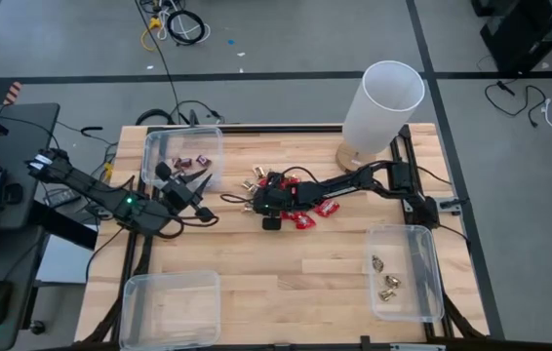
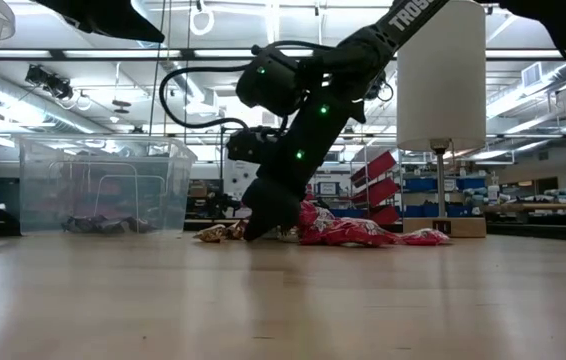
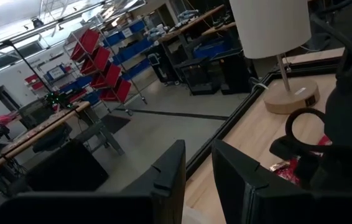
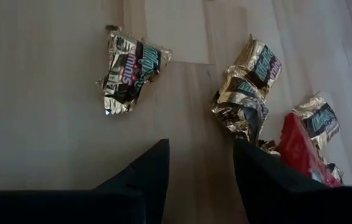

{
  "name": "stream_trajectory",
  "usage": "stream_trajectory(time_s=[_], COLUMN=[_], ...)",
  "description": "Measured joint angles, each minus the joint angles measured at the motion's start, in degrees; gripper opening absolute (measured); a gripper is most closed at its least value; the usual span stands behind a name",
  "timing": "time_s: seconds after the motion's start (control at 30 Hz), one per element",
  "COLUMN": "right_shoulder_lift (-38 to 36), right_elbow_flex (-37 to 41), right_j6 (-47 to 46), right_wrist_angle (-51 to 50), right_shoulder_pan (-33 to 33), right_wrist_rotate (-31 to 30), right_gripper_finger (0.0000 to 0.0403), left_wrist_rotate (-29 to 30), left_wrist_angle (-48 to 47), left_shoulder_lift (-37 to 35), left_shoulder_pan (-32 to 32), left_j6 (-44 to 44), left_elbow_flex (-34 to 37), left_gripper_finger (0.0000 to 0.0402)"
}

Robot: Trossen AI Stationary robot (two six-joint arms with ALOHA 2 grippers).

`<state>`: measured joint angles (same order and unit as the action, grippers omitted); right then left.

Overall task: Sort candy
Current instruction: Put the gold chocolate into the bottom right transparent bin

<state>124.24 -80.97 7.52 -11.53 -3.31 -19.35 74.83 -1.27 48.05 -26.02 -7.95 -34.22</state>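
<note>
The candy lies in a loose pile at the table's middle: red packets [image 1: 305, 214] and gold-foil pieces [image 1: 254, 181]. My right gripper [image 1: 256, 202] slants down low at the pile's left edge. It is open [image 4: 201, 168] over bare wood. Gold pieces [image 4: 132, 68] [image 4: 245, 87] lie just beyond its fingers, and a red packet [image 4: 300, 149] lies beside one finger. My left gripper [image 1: 198, 182] hangs level at the near right corner of the far-left bin [image 1: 159, 146]. It is open [image 3: 198, 180], with nothing between the fingers. Dark purple-brown bars [image 1: 194, 159] lie in that bin.
A clear bin [image 1: 422, 244] at the near right holds a few gold pieces [image 1: 386, 285]. Another clear bin [image 1: 171, 307] stands at the near left. A tall white lamp [image 1: 381, 102] stands at the far right. Bare wood stretches along the table's near middle.
</note>
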Motion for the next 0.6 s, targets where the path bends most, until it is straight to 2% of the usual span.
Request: stream_trajectory(time_s=[0.27,0.6], right_shoulder_lift=[-1.9,-3.2], right_elbow_flex=[0.1,0.1], right_j6=[0.2,-0.5], right_wrist_angle=[-1.7,-9.6], right_shoulder_pan=[1.0,0.8], right_wrist_rotate=[-0.5,-0.5], right_gripper_finger=[0.0164,0.0163], left_wrist_rotate=[0.0,-0.1], left_wrist_angle=[-1.0,-2.3], left_shoulder_lift=[0.0,0.1], left_shoulder_pan=[0.0,0.0], left_j6=[0.9,1.2], left_elbow_flex=[0.0,0.0], left_gripper_finger=[0.0082,0.0082])
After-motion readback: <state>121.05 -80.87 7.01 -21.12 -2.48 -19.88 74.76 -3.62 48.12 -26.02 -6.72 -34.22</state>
